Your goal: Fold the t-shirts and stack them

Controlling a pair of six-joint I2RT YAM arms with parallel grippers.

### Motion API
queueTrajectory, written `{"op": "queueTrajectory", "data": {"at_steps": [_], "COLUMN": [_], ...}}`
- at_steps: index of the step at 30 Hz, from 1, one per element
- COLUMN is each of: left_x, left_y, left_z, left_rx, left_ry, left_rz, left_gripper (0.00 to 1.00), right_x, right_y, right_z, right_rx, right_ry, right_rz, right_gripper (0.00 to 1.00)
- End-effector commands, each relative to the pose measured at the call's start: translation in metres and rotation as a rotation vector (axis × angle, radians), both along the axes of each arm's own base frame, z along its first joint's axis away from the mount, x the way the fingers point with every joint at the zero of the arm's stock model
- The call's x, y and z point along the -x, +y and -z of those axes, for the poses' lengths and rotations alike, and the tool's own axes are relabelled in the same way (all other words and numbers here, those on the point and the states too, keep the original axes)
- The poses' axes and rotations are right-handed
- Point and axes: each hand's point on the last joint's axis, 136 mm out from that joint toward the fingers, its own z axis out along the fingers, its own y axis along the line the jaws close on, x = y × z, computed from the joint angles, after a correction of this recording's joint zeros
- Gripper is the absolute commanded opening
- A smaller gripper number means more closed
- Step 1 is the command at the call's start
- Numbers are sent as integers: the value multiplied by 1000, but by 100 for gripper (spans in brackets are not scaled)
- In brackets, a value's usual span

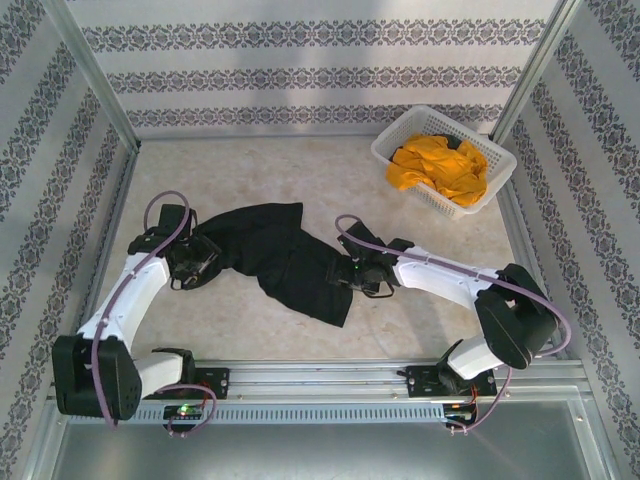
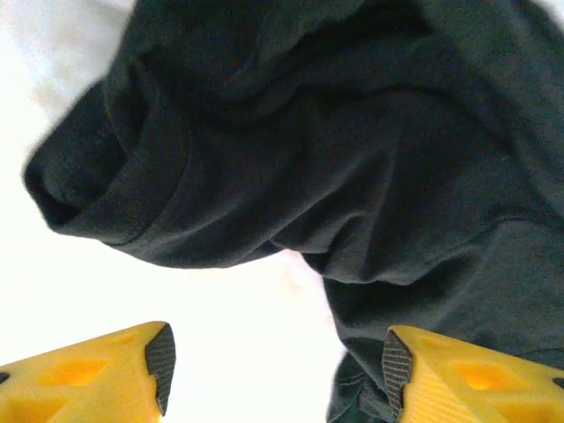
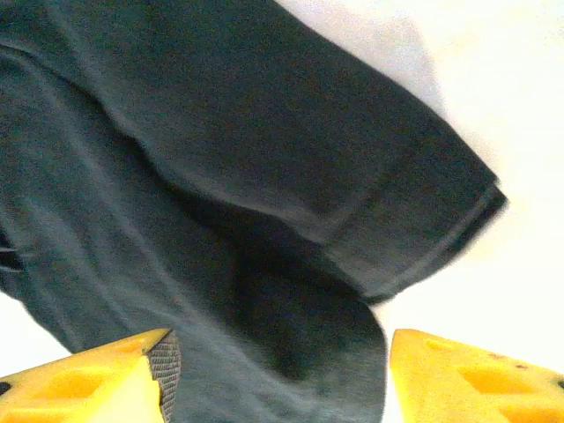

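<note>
As basket [image 1: 415, 188] holds orange-yellow t-shirt [image 1: 440, 165], black t-shirt [image 1: 285, 260] outside

A plain black t-shirt [image 1: 285, 258] is seen on a beige table [image 1: 300, 170]; an orange-yellow t-shirt [image 1: 440, 165] is seen in a white lattice basket [image 1: 428, 192]; the walls [image 1: 300, 60] are banded with grey-and-white floral stripes; the arms [image 1: 125, 295] are finished white and black.
</note>
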Motion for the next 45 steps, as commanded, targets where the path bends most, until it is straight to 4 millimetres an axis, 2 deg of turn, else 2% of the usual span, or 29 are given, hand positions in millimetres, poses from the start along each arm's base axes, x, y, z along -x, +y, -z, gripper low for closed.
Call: {"op": "queueTrajectory", "data": {"at_steps": [1, 5, 7, 8, 9, 10, 11, 12, 13, 14, 16, 18, 21, 22, 23, 25, 27, 29, 32, 34, 37, 41, 45], "left_x": [-4, 1, -4, -7, -11, -17, -20, -22, -25, -27, -34, -42, -54, -56, -56, -52, -46, -40, -32, -33, -33, -18, 5], "left_y": [1, 18, 22, 24, 27, 31, 36, 44, 51, 59, 73, 80, 74, 70, 67, 63, 60, 57, 50, 42, 33, 26, 22], "left_z": [12, 33, 43, 50, 54, 58, 60, 62, 63, 64, 61, 56, 44, 39, 35, 25, 15, 5, -6, -14, -20, -16, 3], "left_rx": [63, 57, 83, 97, 110, 117, 113, 106, 94, 84, 67, 45, 75, 90, 93, 79, 60, 50, 55, 69, 115, 134, 151], "left_ry": [20, 52, 47, 51, 50, 45, 45, 50, 50, 52, 44, 35, -19, -37, -45, -53, -64, -79, -85, -113, -112, -34, 19], "left_rz": [-42, -112, -136, -148, -161, -168, -177, -186, -191, -195, -184, -155, -117, -113, -107, -103, -121, -146, -202, -234, -258, -229, -237], "left_gripper": [67, 68, 66, 62, 54, 40, 24, 11, 3, 0, 0, 0, 0, 0, 2, 25, 36, 44, 47, 49, 51, 52, 52], "right_x": [8, 11, 9, 7, 5, 0, -4, -11, -18, -25, -45, -65, -94, -101, -105, -107, -107, -105, -101, -99, -91, -70, -35], "right_y": [-1, -4, -4, -6, -12, -20, -30, -41, -54, -65, -84, -95, -96, -87, -82, -76, -59, -35, 19, 60, 98, 130, 149], "right_z": [13, 34, 43, 46, 48, 47, 46, 42, 38, 34, 23, 7, -16, -23, -31, -51, -72, -84, -89, -85, -64, -42, -17], "right_rx": [22, 60, 71, 86, 113, 147, 181, 213, 239, 248, 248, 253, 232, 185, 174, 208, 176, 112, -10, -92, -143, -184, -179], "right_ry": [43, 94, 106, 111, 113, 105, 95, 79, 66, 56, 26, -17, -69, -72, -76, -109, -168, -207, -221, -215, -151, -88, -6], "right_rz": [51, 71, 83, 90, 99, 113, 129, 148, 169, 189, 208, 187, 105, 63, 33, 0, -16, -36, -97, -144, -193, -261, -355], "right_gripper": [65, 61, 47, 37, 23, 10, 2, 0, 0, 0, 0, 0, 0, 2, 9, 30, 46, 50, 51, 53, 55, 54, 55]}}
